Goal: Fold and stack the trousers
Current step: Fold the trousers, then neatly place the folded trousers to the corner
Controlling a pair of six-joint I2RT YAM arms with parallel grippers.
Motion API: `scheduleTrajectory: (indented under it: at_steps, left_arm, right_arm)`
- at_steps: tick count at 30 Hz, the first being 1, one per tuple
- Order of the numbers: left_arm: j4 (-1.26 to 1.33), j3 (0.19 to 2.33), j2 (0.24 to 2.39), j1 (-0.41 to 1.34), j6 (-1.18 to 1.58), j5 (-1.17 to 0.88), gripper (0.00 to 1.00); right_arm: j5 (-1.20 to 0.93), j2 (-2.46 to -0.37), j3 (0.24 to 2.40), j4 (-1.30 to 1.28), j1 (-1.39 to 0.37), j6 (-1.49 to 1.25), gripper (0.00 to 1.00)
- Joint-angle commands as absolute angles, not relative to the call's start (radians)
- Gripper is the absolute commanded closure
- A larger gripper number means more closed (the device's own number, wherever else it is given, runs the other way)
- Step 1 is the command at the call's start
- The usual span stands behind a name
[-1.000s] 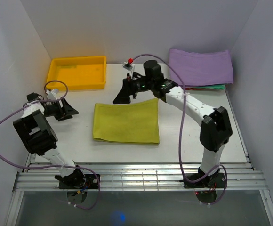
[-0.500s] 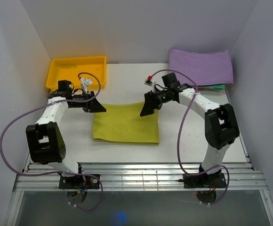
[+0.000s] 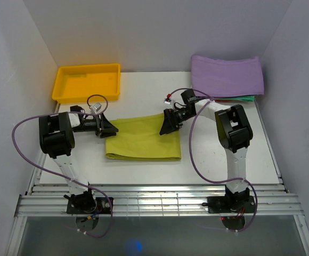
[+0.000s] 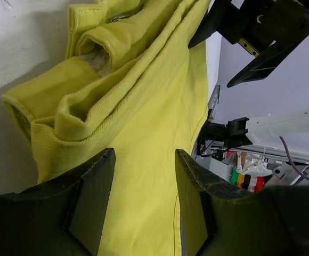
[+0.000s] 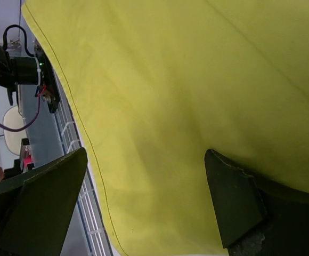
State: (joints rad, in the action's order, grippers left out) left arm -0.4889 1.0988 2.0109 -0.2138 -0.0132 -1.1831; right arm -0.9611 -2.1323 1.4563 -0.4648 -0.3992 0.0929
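The yellow-green trousers (image 3: pixel 143 140) lie folded in a rectangle at the middle of the table. My left gripper (image 3: pixel 110 129) is low at their far left corner, open, its jaws apart over the cloth. In the left wrist view (image 4: pixel 144 197) bunched folded layers of the trousers (image 4: pixel 138 101) lie just ahead of the fingers (image 4: pixel 90 197). My right gripper (image 3: pixel 167 126) is low at the far right corner, open. In the right wrist view (image 5: pixel 144 197) flat cloth (image 5: pixel 160 80) fills the gap between its jaws. Neither gripper holds cloth.
A yellow tray (image 3: pixel 86 82) stands at the back left. A folded purple cloth (image 3: pixel 227 74) lies on a green one (image 3: pixel 245 98) at the back right. White walls close in on both sides. A metal rail (image 3: pixel 160 202) runs along the near edge.
Both arms have swung in and come down to the trousers' far edge, the left from the table's left side, the right from above the cloth. The trousers lie much as before.
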Motion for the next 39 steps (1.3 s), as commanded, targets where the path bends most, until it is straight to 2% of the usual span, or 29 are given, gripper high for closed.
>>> scheduleTrajectory:
  at_steps: [1,5,10,13,20,24,28,30,31,33,34,38,39]
  left_arm:
    - [-0.507,1.144,1.973,-0.236,-0.096,-1.077,0.38]
    - [-0.613,1.150,1.775,-0.248,-0.178,-1.097,0.32]
    - [-0.802,1.120,1.668,-0.244,-0.279,-1.207,0.34]
    - [-0.848,1.069,1.643,-0.230,-0.345,-1.198,0.36]
    - [-0.727,0.919,1.741,-0.215,-0.282,-1.048,0.44]
    - [-0.694,0.963,1.845,-0.215,-0.218,-0.982,0.50]
    - [-0.672,1.017,1.862,-0.213,-0.216,-0.960,0.49]
    - [-0.673,1.032,1.809,-0.213,-0.233,-0.960,0.45]
    - [-0.670,1.051,1.778,-0.213,-0.262,-0.945,0.38]
    - [-0.631,1.065,1.658,-0.210,-0.291,-0.887,0.31]
    - [-0.606,1.066,1.611,-0.209,-0.296,-0.864,0.28]
    - [-0.477,1.055,1.393,-0.204,-0.342,-0.804,0.02]
    - [-0.442,1.046,1.356,-0.203,-0.325,-0.792,0.02]
  right_arm:
    - [-0.838,-2.154,1.509,-0.514,-0.380,0.172,0.04]
    - [-0.776,-2.065,1.535,-0.569,-0.380,0.221,0.05]
    - [-0.781,-1.944,1.526,-0.626,-0.383,0.236,0.08]
    - [-0.775,-1.899,1.470,-0.663,-0.390,0.256,0.09]
    - [-0.700,-1.856,1.286,-0.644,-0.390,0.261,0.14]
    - [-0.673,-1.829,1.236,-0.643,-0.382,0.241,0.15]
    - [-0.609,-1.755,1.226,-0.644,-0.357,0.195,0.11]
    - [-0.595,-1.726,1.229,-0.644,-0.332,0.170,0.07]
    - [-0.594,-1.721,1.229,-0.644,-0.325,0.166,0.07]
    - [-0.604,-1.720,1.229,-0.643,-0.311,0.144,0.06]
    - [-0.621,-1.724,1.226,-0.643,-0.310,0.140,0.06]
    - [-0.730,-1.779,1.161,-0.606,-0.310,0.077,0.11]
    - [-0.754,-1.795,1.135,-0.582,-0.310,0.054,0.11]
